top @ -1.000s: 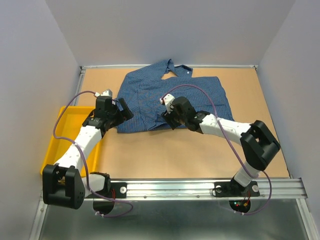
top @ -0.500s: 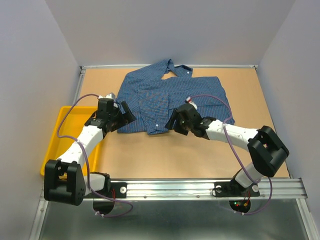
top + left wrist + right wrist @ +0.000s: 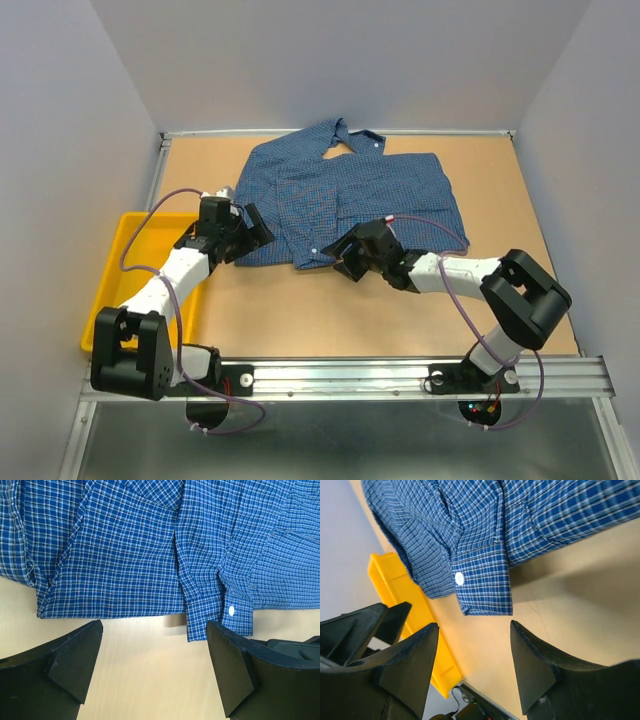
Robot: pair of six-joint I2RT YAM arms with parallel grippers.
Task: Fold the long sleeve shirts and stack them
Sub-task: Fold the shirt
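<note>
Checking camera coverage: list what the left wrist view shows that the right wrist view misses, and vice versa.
Left wrist only: the blue checked cotton shirt's hem square-on, a straight line. Right wrist only: the yellow plastic tray and grey wall. Both: the cuff with its white button, the tan table, the left gripper and right gripper, both open.

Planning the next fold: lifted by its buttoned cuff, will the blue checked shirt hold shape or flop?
Probably flops: the shirt lies in soft folds and wrinkles, so it would likely drape. It looks thin and light; pushed, the cuff may slide or bunch on the smooth table. The cuff seems its stiffest part.
</note>
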